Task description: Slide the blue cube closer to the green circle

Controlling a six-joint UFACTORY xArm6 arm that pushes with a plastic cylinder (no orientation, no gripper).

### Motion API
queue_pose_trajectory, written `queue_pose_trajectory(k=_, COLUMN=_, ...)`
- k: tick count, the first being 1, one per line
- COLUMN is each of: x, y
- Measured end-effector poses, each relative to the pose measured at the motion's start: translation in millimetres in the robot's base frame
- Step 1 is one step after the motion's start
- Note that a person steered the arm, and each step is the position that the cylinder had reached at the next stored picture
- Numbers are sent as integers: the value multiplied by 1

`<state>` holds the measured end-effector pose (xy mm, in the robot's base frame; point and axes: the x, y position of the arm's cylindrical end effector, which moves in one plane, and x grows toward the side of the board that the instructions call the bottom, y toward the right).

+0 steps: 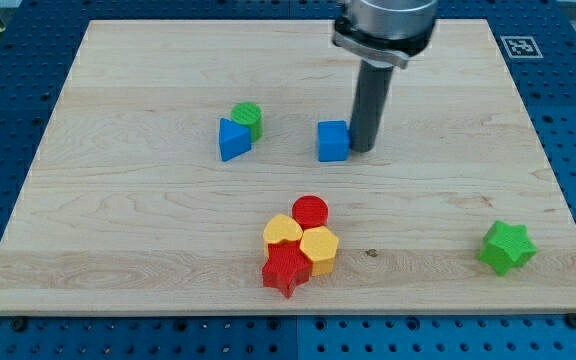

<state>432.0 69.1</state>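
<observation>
The blue cube sits a little above the board's middle. The green circle stands to its left, with a blue triangular block touching its lower left side. My tip is down on the board, right against the blue cube's right side. The rod rises from there to the arm's grey head at the view's top.
A cluster lies at the bottom centre: a red circle, a yellow heart, a yellow hexagon and a red star. A green star sits at the bottom right. The wooden board lies on a blue perforated table.
</observation>
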Motion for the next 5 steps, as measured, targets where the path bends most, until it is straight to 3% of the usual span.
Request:
queue_pose_trajectory(k=2, x=-11, y=0)
queue_pose_trajectory(k=4, x=26, y=11)
queue_pose_trajectory(k=5, x=18, y=-16)
